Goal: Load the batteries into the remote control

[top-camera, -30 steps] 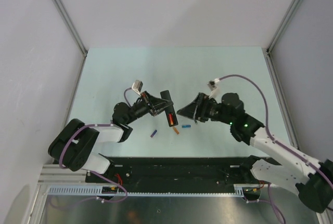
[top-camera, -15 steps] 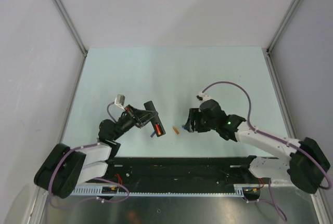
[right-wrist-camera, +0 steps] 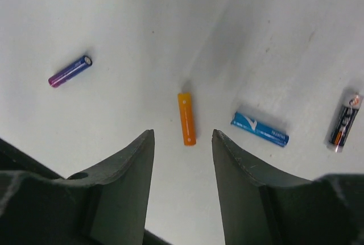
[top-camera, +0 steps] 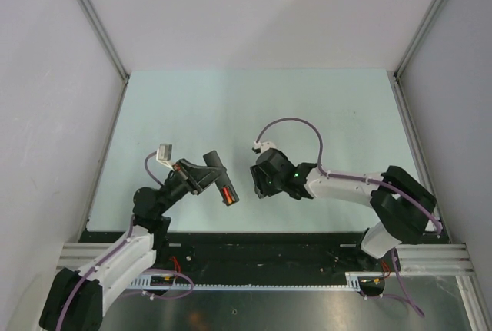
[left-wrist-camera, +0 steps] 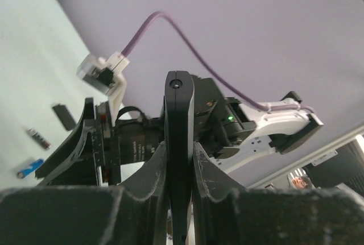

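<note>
- Top view: my left gripper [top-camera: 201, 178] is clamped on the remote control [top-camera: 216, 167] and holds it over the pale table [top-camera: 323, 108], near the front edge. The black bar lies on a diagonal, with its far end pointing away from the arm bases.
- An orange-red battery [top-camera: 227, 194] shows in the recess at the near end of the bar.
- My right gripper [top-camera: 260, 183] points down at the table just to the right of the remote, apart from it. From up here I cannot tell how its jaws stand, and its body hides whatever lies beneath it.
- Left wrist view: I see the remote edge-on, standing straight up between my left fingers [left-wrist-camera: 154, 171]. Both press flat against its sides, so the pincer is closed tight on the bar.
- Past the remote is the right arm [left-wrist-camera: 256, 125], and a dark grey piece [left-wrist-camera: 63, 116] lies on the table off to the left.
- Right wrist view: my right fingers [right-wrist-camera: 122, 182] stand apart with nothing between them.
- The orange battery [right-wrist-camera: 186, 118] lies flat on the table in line with the gap. Its near end is about level with the fingertips, and neither finger touches it.
- A purple-blue cylinder [right-wrist-camera: 69, 71] lies well off to the left. A blue cylinder [right-wrist-camera: 260, 129] lies near the battery on the right, and a dark cylinder [right-wrist-camera: 343, 121] sits at the right edge.
</note>
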Controlling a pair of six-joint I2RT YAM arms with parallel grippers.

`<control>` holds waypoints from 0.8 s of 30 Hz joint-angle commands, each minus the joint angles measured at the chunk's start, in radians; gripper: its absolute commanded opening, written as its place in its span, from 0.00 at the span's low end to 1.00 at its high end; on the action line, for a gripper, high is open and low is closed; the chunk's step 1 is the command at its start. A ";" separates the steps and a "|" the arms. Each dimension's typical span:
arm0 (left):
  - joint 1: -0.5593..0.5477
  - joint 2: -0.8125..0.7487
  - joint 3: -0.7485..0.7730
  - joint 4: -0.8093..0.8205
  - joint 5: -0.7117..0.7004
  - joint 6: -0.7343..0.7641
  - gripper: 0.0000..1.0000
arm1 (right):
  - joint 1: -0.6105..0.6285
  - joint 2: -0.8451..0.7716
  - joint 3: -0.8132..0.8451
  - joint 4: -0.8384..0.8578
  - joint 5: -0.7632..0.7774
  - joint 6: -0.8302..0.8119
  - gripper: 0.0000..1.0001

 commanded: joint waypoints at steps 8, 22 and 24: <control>0.008 -0.007 0.002 -0.055 0.015 0.032 0.00 | 0.014 0.146 0.118 -0.012 0.068 -0.073 0.41; 0.008 0.003 0.004 -0.058 0.014 0.036 0.00 | -0.004 0.169 0.118 -0.041 0.042 -0.027 0.17; 0.008 0.006 0.004 -0.060 0.012 0.038 0.00 | -0.036 0.166 0.118 -0.044 0.012 -0.002 0.14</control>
